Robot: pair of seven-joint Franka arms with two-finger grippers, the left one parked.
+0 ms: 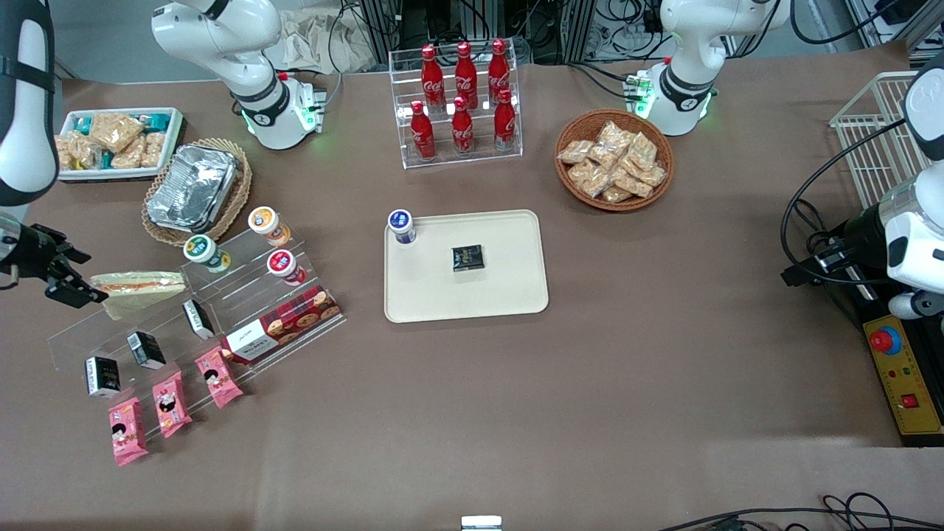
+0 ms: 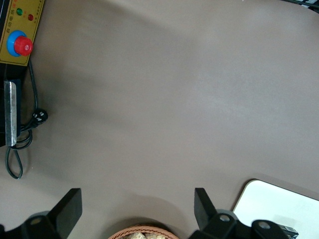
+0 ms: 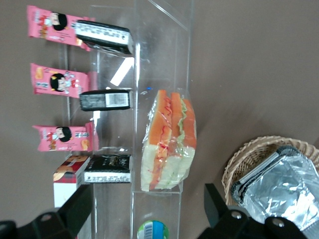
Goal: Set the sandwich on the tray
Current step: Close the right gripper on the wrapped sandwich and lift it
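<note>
The sandwich [image 1: 140,289], a wrapped wedge of pale bread with an orange filling stripe, lies on the top step of a clear acrylic shelf [image 1: 243,295] toward the working arm's end of the table. It also shows in the right wrist view [image 3: 167,142]. My gripper [image 1: 85,276] is open and empty, well above the sandwich and just short of its end; in the right wrist view the gripper [image 3: 147,209] has its fingers [image 3: 79,206] spread wider than the sandwich. The beige tray [image 1: 509,295] lies mid-table, holding a blue-lidded cup [image 1: 400,223] and a black packet [image 1: 467,257].
The shelf also holds cups [image 1: 280,265], black packets [image 1: 145,349], pink packets [image 1: 171,403] and a biscuit box [image 1: 280,324]. A foil container in a wicker basket [image 1: 193,188] stands close by. Cola bottle rack [image 1: 461,103], snack basket [image 1: 614,158] and white snack tray [image 1: 110,140] stand farther from the camera.
</note>
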